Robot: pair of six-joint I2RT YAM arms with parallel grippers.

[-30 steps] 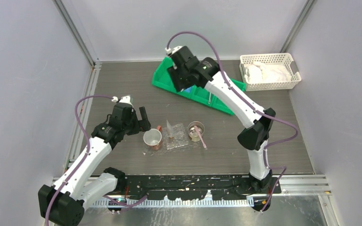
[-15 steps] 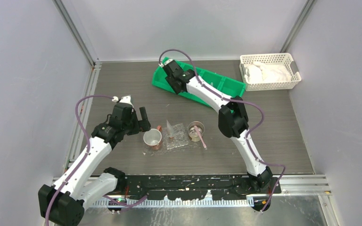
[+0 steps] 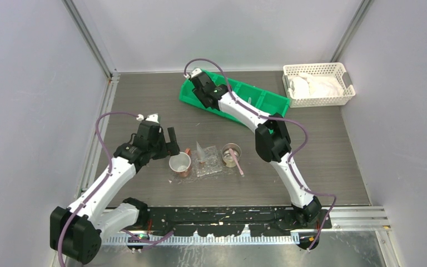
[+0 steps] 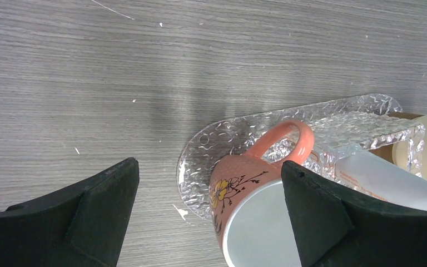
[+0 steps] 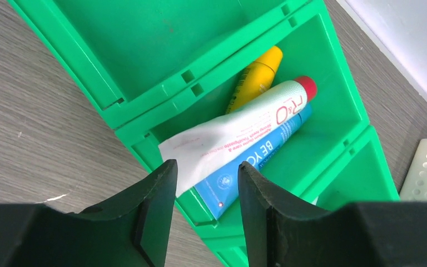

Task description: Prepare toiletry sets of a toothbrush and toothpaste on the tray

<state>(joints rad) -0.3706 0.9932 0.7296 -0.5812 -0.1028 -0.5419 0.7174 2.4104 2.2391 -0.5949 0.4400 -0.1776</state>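
- Toothpaste tubes lie packed together in one compartment of the green bin point(image 5: 144, 105), at the far side of the table point(image 4: 89, 83). The white tube point(image 5: 239, 119) with a red cap is on top, the blue tube point(image 5: 256, 161) is against it, and the yellow-orange tube point(image 5: 256, 75) is behind.
- The right end effector point(image 5: 205, 167) hangs directly over that compartment. Its fingers are partly spread, straddling the white tube's flat crimped tail. Whether they touch it cannot be told.
- The white tube looks light, soft and glossy, so a hard squeeze would likely dent it or let it slip. The stiffer crimped tail seems the best place to hold.
- The tray point(image 4: 211, 139), clear and crinkly, sits near the middle of the table, with a pink mug point(image 4: 244, 189) at its left edge.
- The left end effector point(image 4: 208, 163) hovers there, spread wide and empty.
- A pink toothbrush point(image 3: 237, 164) leans in a second cup point(image 3: 229, 149) just right of the tray.
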